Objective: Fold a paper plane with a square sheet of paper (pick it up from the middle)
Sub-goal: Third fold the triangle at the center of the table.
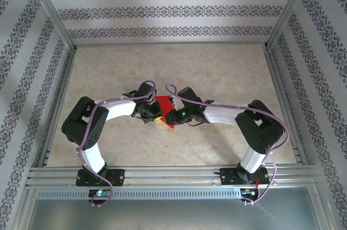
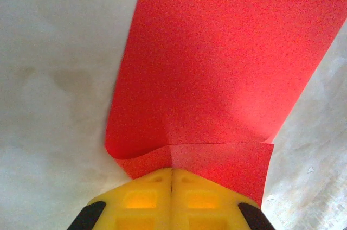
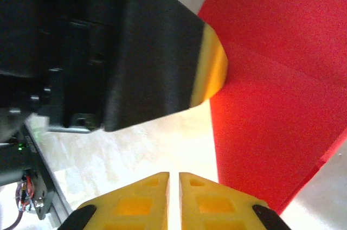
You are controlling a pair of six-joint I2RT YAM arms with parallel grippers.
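Jaws first: my left gripper (image 2: pixel 171 171) is pressed shut on the near edge of the red sheet (image 2: pixel 217 67), right where a folded flap meets the main panel. I judge this is to pin that crease while the rest spreads away from me. My right gripper (image 3: pixel 173 174) has its fingers nearly together, with only a thin slit and nothing between them. The sheet lies just beside it, so it looks ready to press the fold. The sheet sits mid-tabletop (image 1: pixel 227 72), well clear of every corner. It has no dart shape yet.
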